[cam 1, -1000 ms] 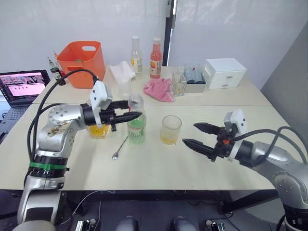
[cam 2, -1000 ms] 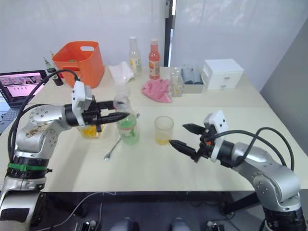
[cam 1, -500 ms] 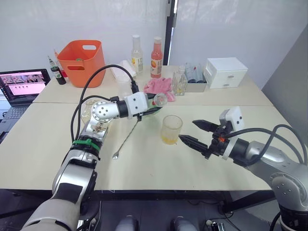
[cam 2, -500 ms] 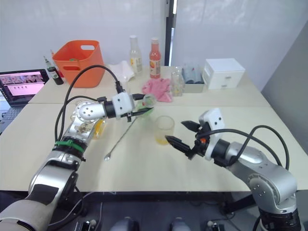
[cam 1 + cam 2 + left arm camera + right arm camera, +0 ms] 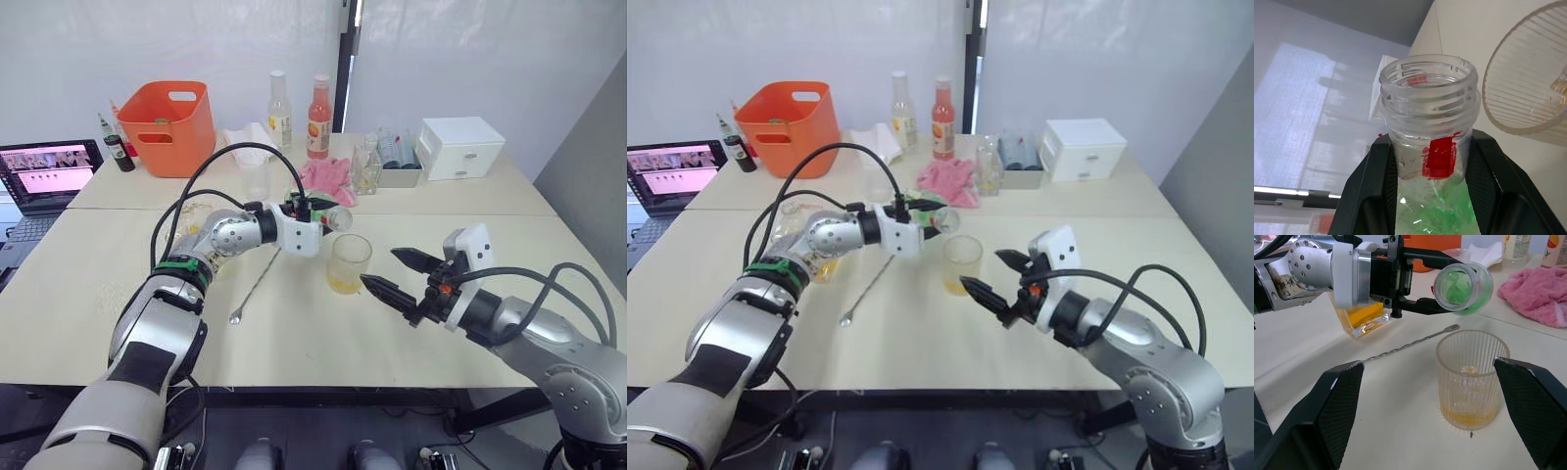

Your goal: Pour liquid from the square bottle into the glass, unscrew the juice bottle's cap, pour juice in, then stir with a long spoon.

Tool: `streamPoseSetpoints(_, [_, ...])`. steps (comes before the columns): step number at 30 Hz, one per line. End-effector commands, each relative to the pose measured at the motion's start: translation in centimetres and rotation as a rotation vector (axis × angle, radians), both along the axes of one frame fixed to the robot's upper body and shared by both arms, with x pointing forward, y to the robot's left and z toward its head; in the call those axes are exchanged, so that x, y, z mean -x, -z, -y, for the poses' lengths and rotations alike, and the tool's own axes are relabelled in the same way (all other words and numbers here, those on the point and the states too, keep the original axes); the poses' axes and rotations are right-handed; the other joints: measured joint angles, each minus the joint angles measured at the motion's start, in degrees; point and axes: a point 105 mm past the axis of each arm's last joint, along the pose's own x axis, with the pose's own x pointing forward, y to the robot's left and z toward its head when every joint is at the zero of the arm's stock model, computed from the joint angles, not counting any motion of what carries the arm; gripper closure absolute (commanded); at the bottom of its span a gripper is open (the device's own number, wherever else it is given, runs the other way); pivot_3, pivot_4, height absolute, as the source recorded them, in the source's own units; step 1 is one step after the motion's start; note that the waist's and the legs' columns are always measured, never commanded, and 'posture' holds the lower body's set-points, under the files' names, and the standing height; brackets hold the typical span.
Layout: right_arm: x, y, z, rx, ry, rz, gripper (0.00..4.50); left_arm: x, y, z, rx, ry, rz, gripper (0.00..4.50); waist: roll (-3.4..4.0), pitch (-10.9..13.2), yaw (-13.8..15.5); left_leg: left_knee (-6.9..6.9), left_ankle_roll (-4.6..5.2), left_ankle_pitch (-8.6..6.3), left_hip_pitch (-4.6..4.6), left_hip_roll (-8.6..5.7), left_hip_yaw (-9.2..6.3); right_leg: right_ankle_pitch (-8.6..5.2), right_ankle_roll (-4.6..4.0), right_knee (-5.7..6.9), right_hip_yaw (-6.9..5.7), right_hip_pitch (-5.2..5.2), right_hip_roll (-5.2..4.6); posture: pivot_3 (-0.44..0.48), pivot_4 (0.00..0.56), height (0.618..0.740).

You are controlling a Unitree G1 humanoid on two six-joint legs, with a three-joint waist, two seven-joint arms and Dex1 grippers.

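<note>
Fingers of the right gripper (image 5: pixel 390 275): spread wide, nothing between them; tips well above the table (image 5: pixel 323 338), just short of the glass, one on each side of it in the right wrist view.

Glass (image 5: pixel 349 263): upright on the table near its middle, ribbed wall, a shallow orange-yellow layer at the bottom.

Long spoon (image 5: pixel 258 284): flat on the table to the robot's left of the glass, bowl end nearer the robot, handle running away toward the left arm; in the right wrist view its far tip lies just behind the glass.

Left gripper (image 5: pixel 1431 171): both black fingers clamped on the neck of the juice bottle (image 5: pixel 321 213), one on each side, just under the threaded mouth.

Juice bottle: held off the table, tipped nearly level, open mouth pointing toward the glass and above its rim on the robot's left side; no cap on the threads; a red band remnant on the neck; green showing inside. No stream visible.

Square bottle (image 5: pixel 1365 316): standing on the table beyond the left arm, orange-yellow liquid in the base.

Far half of the table: pink cloth (image 5: pixel 327 179), orange bin (image 5: pixel 172 125), two tall bottles (image 5: pixel 300 113), white drawer box (image 5: pixel 456 147), laptop (image 5: pixel 47 172) at the left edge.
</note>
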Motion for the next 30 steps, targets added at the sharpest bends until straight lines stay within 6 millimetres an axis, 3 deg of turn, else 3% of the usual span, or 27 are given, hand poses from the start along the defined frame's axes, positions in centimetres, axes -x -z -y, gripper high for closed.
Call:
streamPoseSetpoints(1, [0.56,-1.04,-0.5,-0.019,-0.013,0.052,0.03,0.04,-1.99,0.45,0.015,0.015,0.106,3.03,0.0,0.0,-0.04,0.0,0.0,0.0,0.0,0.0,0.0,0.0,0.0,0.0,0.0,0.0,0.0,0.0,0.15,0.715])
streamPoseSetpoints(30, [0.74,-0.79,-0.18,-0.056,0.013,0.039,0.03,-0.66,-2.03,1.12,-0.083,-0.002,0.329,3.03,0.0,0.0,0.01,0.01,0.0,0.0,0.0,-0.01,0.02,0.0,0.0,0.05,-0.01,-0.02,0.0,0.0,0.15,0.715])
